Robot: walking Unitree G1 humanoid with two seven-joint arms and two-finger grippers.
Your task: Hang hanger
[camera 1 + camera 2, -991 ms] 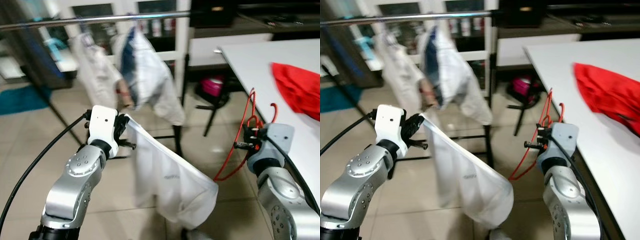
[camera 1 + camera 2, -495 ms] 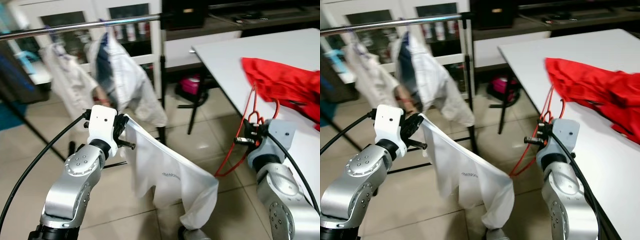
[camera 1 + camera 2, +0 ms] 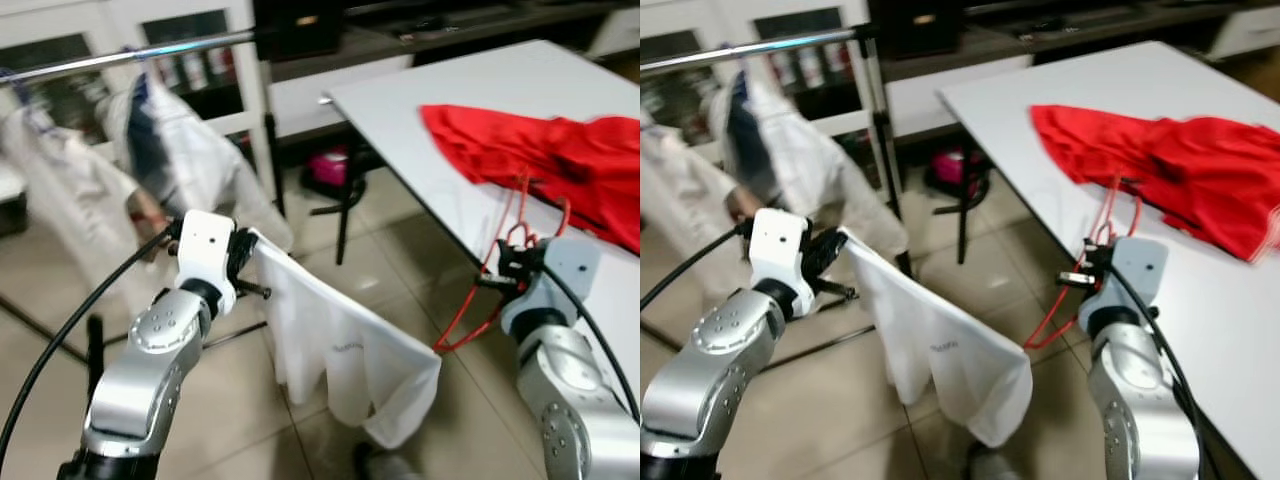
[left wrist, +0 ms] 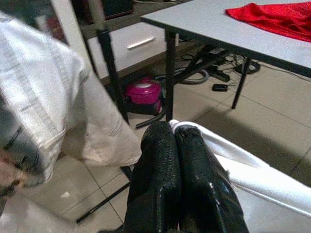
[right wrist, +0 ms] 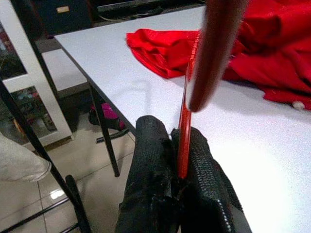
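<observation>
A thin red wire hanger [image 3: 480, 300] is pinched in my right gripper [image 3: 503, 268], which is shut on it beside the white table's edge; the right wrist view shows the hanger [image 5: 184, 131] between the black fingers [image 5: 153, 160]. My left gripper [image 3: 245, 262] is shut on the corner of a white garment [image 3: 345, 350] that droops from it towards the hanger. In the left wrist view the closed fingers [image 4: 167, 174] clamp the white cloth [image 4: 252, 179]. A steel clothes rail [image 3: 120, 58] runs across the top left with pale clothes [image 3: 165, 150] hanging from it.
A white table [image 3: 420, 90] on the right carries a heap of red cloth [image 3: 540, 150]. A pink object [image 3: 325, 170] and black stand legs sit on the tiled floor under the table's far end. White cabinets stand behind the rail.
The camera has swung right: the rail and hanging clothes slid left and the table with red cloth came further into view. Both grippers keep their hold.
</observation>
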